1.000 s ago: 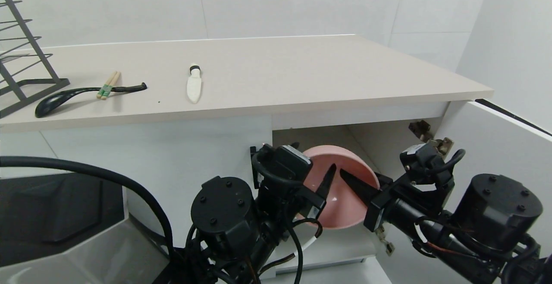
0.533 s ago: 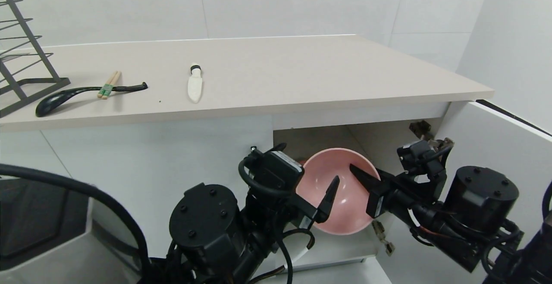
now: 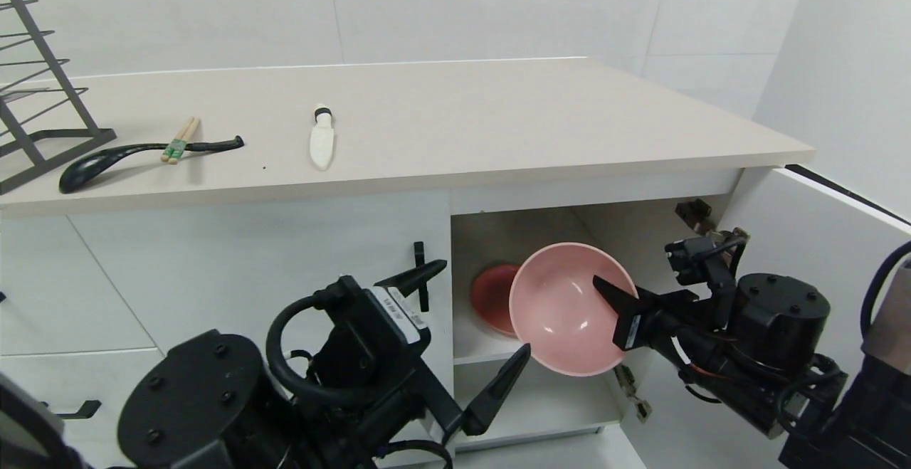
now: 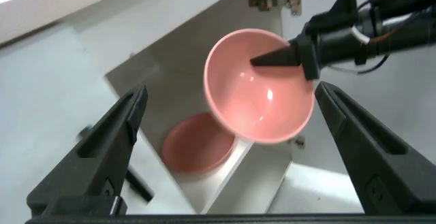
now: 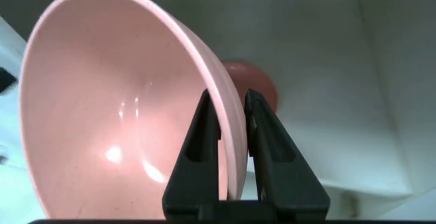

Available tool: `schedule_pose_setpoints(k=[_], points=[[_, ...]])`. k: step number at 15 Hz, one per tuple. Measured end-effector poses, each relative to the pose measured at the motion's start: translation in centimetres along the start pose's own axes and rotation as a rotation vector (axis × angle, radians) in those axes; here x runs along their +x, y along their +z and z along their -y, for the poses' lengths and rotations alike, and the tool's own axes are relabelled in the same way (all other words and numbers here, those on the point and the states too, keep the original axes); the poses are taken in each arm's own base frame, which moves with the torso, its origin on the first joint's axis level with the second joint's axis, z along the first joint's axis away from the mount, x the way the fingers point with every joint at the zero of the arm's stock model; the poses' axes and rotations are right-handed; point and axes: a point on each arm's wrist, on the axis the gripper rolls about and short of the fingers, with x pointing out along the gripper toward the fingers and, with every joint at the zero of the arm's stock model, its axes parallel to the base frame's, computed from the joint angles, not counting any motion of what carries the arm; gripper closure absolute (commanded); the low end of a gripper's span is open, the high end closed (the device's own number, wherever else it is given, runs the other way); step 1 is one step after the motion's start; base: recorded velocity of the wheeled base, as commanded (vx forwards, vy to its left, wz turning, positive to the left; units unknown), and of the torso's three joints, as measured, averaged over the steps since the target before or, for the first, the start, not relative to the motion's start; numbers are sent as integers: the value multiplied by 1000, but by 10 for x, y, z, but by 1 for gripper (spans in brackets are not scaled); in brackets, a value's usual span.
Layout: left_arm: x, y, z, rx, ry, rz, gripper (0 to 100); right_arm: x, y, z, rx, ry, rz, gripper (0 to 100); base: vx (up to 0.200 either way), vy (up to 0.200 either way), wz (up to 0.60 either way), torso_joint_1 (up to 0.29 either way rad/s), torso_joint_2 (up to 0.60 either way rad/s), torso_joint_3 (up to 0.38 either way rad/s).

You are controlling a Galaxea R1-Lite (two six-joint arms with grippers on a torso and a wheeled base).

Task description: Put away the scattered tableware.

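the right gripper (image 5: 232,105) is pinching the pink bowl (image 3: 562,312) by its rim, holding it tilted on edge before the open cabinet (image 3: 541,401). the shelf with the red plate (image 3: 491,294) is lying just behind the bowl, while the left gripper (image 4: 229,94) is hanging spread, higher and apart.

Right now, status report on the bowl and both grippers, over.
Right gripper shut on pink bowl rim. Bowl tilted, in front of open cabinet. Left gripper open, empty. Red dish on the shelf behind the bowl.
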Motion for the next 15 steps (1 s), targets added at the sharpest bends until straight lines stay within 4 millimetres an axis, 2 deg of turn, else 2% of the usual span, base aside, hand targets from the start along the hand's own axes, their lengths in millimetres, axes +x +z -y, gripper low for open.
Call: schedule_pose_setpoints(k=[3,8,12,15], points=[[-22,3,-8,3,-36,8,0,1,0,5,107,-21,3,100,0,0,0,0,0,0],[-61,-11,-20,-4,-97,-68,0,8,-1,6,158,-22,4,100,0,0,0,0,0,0],[-80,-5,-24,-28,-76,-48,0,20,-12,8,156,-35,-23,100,0,0,0,0,0,0],[-86,2,-28,-59,-19,-18,0,36,-23,11,156,-46,-43,100,0,0,0,0,0,0]])
